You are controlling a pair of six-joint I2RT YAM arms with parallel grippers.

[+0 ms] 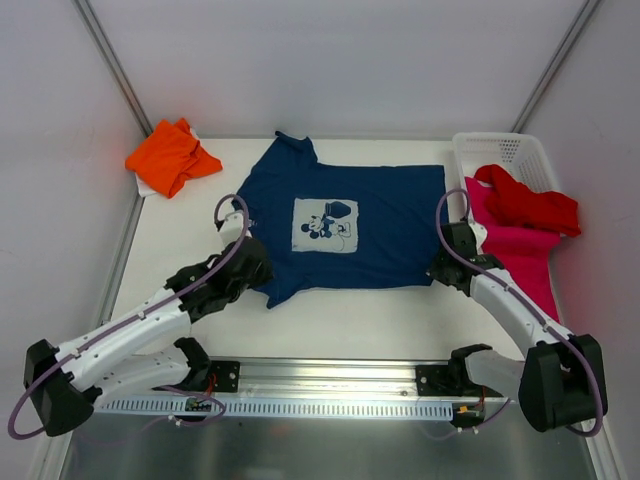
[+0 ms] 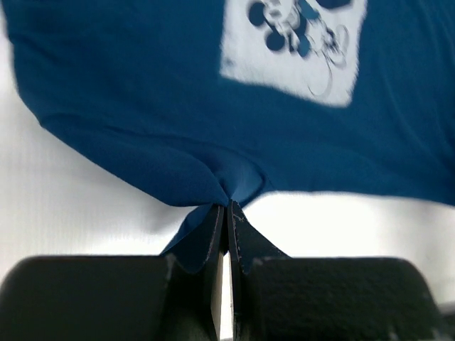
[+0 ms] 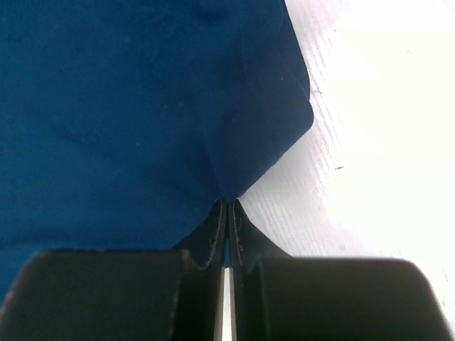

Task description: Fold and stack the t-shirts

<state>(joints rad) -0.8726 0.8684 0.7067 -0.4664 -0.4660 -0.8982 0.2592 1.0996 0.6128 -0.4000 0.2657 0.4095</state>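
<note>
Navy cloth is gathered in both grips. The left pincer [image 2: 227,211] is pressed together on a puckered bit of the near edge of the navy tee [image 1: 385,215] at its sleeve end. The right pincer [image 3: 227,206] is pressed together on the near corner at the hem end. The rest of the tee spreads flat on the counter [image 1: 350,320] ahead of and between the two pincers, with its pale print [image 1: 325,225] facing up, ahead of the left pincer and inboard of it

The step in hand looks like the first lengthwise fold, taking the near edge over to the far one. To do it well, I would raise both pincers together and level, so the edge between them stays lightly taut and does not sag. They should lift only enough to clear the cloth beneath, then travel straight ahead at one pace. The held edge should be laid along the far edge before either pincer lets go. The left grip holds a bunched fold, so that end may land wrinkled and need smoothing

By count there are four tees. One is navy, held by both pincers. One is the orange tee [image 1: 170,157], well ahead of the left pincer and to its outer side. One is the red tee [image 1: 530,205] and one is the magenta-pink tee [image 1: 520,255], both just outboard of the right pincer. The red one lies on top of the pink one and drapes over the rim of the single white basket [image 1: 500,150]. Two pincers are in view
</note>
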